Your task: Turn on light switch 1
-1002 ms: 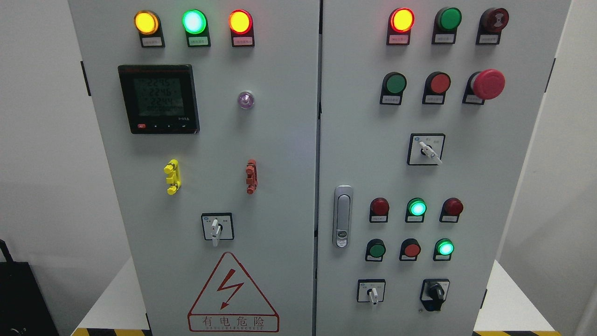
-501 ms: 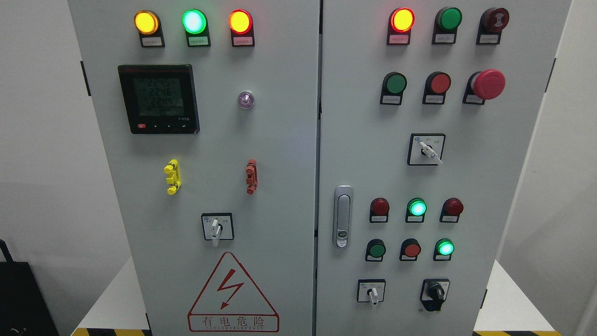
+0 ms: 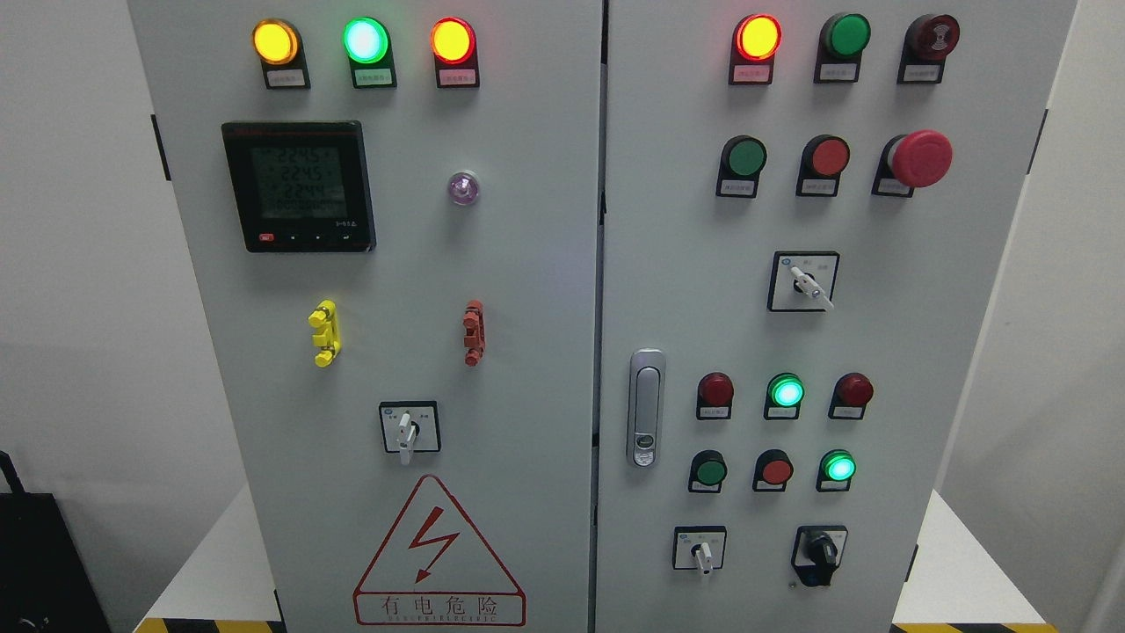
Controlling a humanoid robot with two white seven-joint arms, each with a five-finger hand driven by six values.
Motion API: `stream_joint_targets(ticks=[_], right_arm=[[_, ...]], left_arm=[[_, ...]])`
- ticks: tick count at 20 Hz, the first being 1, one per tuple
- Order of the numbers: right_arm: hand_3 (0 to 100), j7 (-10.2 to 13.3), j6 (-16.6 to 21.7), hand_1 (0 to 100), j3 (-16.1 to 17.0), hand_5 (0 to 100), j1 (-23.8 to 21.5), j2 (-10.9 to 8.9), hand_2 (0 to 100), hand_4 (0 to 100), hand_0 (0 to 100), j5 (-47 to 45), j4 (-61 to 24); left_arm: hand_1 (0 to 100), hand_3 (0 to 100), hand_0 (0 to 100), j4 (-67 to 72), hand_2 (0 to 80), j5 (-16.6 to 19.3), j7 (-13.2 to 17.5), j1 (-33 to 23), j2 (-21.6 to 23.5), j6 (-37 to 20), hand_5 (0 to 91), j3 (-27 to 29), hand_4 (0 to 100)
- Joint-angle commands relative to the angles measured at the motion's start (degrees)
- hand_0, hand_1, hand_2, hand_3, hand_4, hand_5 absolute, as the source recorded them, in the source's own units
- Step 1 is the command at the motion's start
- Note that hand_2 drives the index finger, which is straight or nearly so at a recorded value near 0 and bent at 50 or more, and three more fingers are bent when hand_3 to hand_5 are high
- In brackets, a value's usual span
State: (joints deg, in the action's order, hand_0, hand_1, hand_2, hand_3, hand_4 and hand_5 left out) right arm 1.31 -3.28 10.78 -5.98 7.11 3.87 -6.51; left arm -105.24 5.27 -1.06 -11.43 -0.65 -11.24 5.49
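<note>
You face a grey two-door control cabinet (image 3: 545,264) standing on a white floor (image 3: 215,563). Neither robot hand appears in the head view, so you cannot tell whether either is open or closed. The label print is too small to read, so you cannot tell which control is light switch 1. The left door carries three lit lamps (image 3: 365,40), a digital meter (image 3: 299,186), a selector switch (image 3: 409,428) and a warning triangle (image 3: 438,554). The right door carries push buttons, a red mushroom button (image 3: 920,158), a door latch (image 3: 646,408) and more selectors (image 3: 802,281). Nothing stands before the panel. The cabinet's bottom is cut off.
</note>
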Motion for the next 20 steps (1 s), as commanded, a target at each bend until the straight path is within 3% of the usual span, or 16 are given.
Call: stream_joint_targets(ticks=[1, 4, 8, 10, 15, 17, 20], right_arm=[[0, -0.08, 0.02, 0, -0.05, 0, 0.00, 0.01, 0, 0, 0, 0.00, 0.00], [0, 0.01, 0.02, 0, 0.03, 0, 0.00, 0.01, 0, 0, 0, 0.00, 0.00], [0, 0.01, 0.02, 0, -0.05, 0, 0.00, 0.01, 0, 0, 0, 0.00, 0.00], [0, -0.08, 0.02, 0, 0.03, 0, 0.00, 0.01, 0, 0, 0, 0.00, 0.00], [0, 0.01, 0.02, 0, 0.03, 0, 0.00, 0.01, 0, 0, 0, 0.00, 0.00], [0, 0.01, 0.02, 0, 0.03, 0, 0.00, 0.01, 0, 0, 0, 0.00, 0.00], [0, 0.01, 0.02, 0, 0.03, 0, 0.00, 0.01, 0, 0, 0, 0.00, 0.00]], left_arm=[[29, 70, 0, -7.34, 45.8, 0.09, -3.24, 2.81, -0.93, 3.40, 72.9, -6.53, 82], [29, 72, 0, -8.84, 46.9, 0.17, -6.13, 2.90, -0.93, 5.61, 75.3, -9.52, 83], [32, 80, 0, -10.16, 50.9, 1.14, -13.51, 3.08, -2.24, 8.07, 80.8, -13.12, 89], [34, 83, 0, -10.34, 52.3, 3.50, -18.43, 2.90, -2.69, 10.26, 82.9, -16.72, 90], [36, 85, 0, -10.34, 53.1, 7.11, -20.73, 3.69, -4.01, 14.74, 85.3, -18.67, 91], [36, 86, 0, -10.34, 53.0, 7.12, -22.49, 5.45, -4.27, 16.42, 85.5, -19.37, 92], [37, 87, 0, -10.08, 53.2, 7.21, -22.58, 7.90, -4.62, 17.47, 85.7, -19.37, 92]])
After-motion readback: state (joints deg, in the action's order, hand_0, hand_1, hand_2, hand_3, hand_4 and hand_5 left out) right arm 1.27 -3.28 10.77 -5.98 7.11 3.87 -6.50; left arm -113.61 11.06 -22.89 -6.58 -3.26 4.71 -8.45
